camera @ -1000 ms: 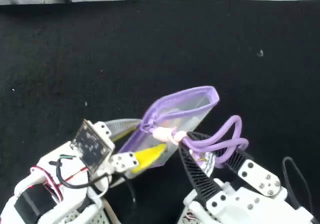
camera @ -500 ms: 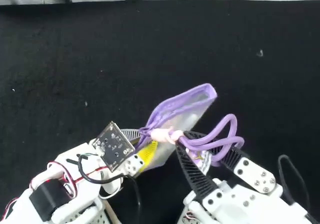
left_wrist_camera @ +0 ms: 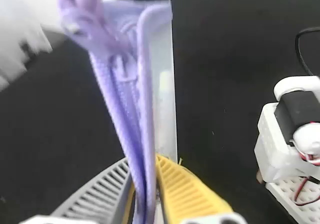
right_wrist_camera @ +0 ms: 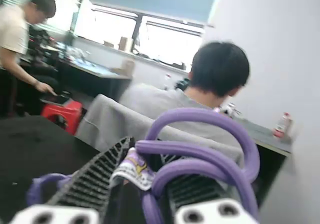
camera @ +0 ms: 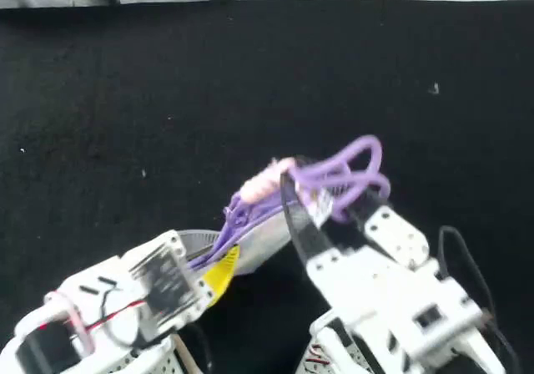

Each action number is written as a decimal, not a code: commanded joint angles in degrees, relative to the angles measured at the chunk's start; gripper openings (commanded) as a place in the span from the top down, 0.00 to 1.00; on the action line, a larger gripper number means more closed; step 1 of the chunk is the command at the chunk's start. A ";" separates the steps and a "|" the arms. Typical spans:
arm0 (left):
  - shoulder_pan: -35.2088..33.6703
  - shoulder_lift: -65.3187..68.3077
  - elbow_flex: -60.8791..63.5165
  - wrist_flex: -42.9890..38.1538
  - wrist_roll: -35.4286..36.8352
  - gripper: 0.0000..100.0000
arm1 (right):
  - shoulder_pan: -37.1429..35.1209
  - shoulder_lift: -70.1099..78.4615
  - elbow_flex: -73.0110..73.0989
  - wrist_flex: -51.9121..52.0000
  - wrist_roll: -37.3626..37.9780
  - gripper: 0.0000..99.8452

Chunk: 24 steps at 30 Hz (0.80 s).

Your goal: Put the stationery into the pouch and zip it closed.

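Pouch (camera: 260, 239) and both grippers are well above the near edge of the black desk (camera: 125, 98), about midway along it. Nearest that edge, the left gripper (camera: 210, 257) is clamped on the pouch's lower end, its grey finger on one side and its yellow finger (left_wrist_camera: 185, 189) on the other, with the purple zip line (left_wrist_camera: 125, 124) running up out from between them. The pouch is held off the desk, edge-on and tilted, its clear side facing the right arm; whether the zip is fully drawn I cannot tell.

Just beyond, at the pouch's upper end, a pink knot (camera: 263, 182) joins it to a looped purple cord (camera: 350, 169). The right gripper (camera: 321, 189) has its black ribbed fingers (right_wrist_camera: 95, 176) closed on that cord, and a small white label (right_wrist_camera: 131, 169) lies against one finger. The cord's loops (right_wrist_camera: 200, 134) stand up past the fingertips, toward the middle of the desk.
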 commanded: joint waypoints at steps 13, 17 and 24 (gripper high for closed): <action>-9.10 -8.18 -1.45 -2.90 -3.96 0.97 | 26.46 19.56 -14.73 2.90 -5.19 0.99; -16.57 -8.35 -1.45 -4.84 -3.78 0.97 | 29.36 21.49 -13.93 4.04 -5.71 0.99; -18.07 -8.44 -2.07 -5.01 -2.29 0.97 | 30.24 29.93 -12.79 0.26 -5.54 0.99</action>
